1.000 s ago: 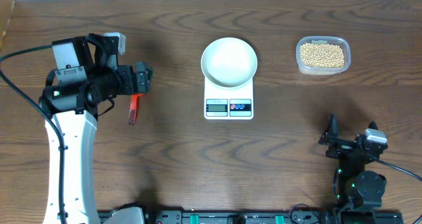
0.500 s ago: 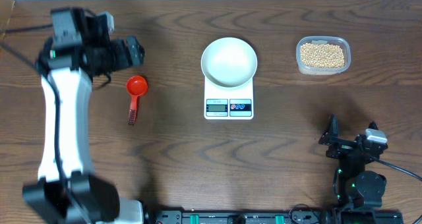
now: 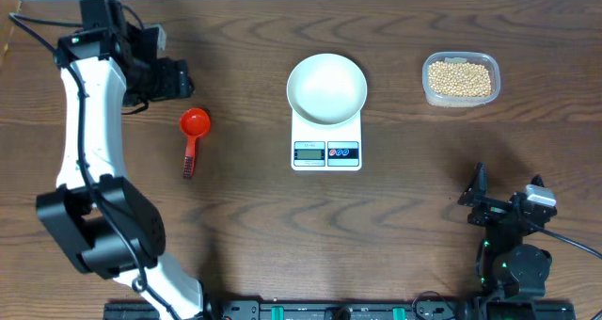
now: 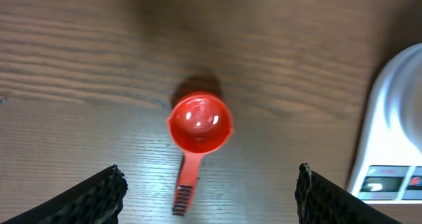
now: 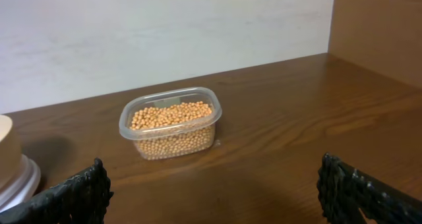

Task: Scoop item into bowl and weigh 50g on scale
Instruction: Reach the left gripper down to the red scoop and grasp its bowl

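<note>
Honestly, just drop the wide-open left jaws onto the red scoop handle, lower-middle of frame, not the cup; leave right jaws open.

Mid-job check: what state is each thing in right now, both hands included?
bowl: empty, sitting on the scale.
scale: carrying the bowl; display unreadable.
beans: in the clear tub, none in the bowl.
clear tub: upright, no lid, well filled.
red scoop: empty, lying on the table, cup facing up.
left hand: open, empty, above the red scoop.
right hand: open, empty, facing the clear tub.
</note>
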Motion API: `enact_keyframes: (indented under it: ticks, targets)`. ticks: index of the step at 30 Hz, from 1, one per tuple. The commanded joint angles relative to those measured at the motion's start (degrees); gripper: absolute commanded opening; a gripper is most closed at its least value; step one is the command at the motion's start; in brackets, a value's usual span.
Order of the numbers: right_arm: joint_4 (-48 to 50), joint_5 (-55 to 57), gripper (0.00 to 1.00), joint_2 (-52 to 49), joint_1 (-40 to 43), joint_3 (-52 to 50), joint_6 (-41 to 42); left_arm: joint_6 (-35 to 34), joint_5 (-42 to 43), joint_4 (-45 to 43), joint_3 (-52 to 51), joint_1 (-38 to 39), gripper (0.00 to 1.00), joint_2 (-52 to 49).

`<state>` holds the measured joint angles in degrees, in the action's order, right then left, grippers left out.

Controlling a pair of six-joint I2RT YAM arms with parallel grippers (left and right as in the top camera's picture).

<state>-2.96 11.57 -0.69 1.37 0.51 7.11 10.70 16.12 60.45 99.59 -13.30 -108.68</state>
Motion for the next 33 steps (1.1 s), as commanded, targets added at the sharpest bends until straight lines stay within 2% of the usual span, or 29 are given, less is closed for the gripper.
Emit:
enact_keyframes:
  ticks: [1, 6, 18, 33]
  targets:
    - [0.0, 1.1, 0.99, 0.3, -0.3, -0.2, -0.5, 6.1, -1.0, 1.0, 0.0, -0.9, 0.81, -3.9]
    - [-0.1, -0.1, 0.99, 0.3, -0.3, -0.2, -0.5, 9.2, -1.0, 0.9, -0.7, -0.9, 0.70, -8.2]
    - [-0.1, -0.1, 0.99, 0.3, -0.3, -0.2, -0.5, 10.7, -3.5, -0.5, -0.9, -0.9, 0.58, -16.0]
    - [-0.2, -0.1, 0.99, 0.3, -0.3, -0.2, -0.5, 10.4, -3.5, -7.7, -5.6, -0.5, 0.45, -16.7]
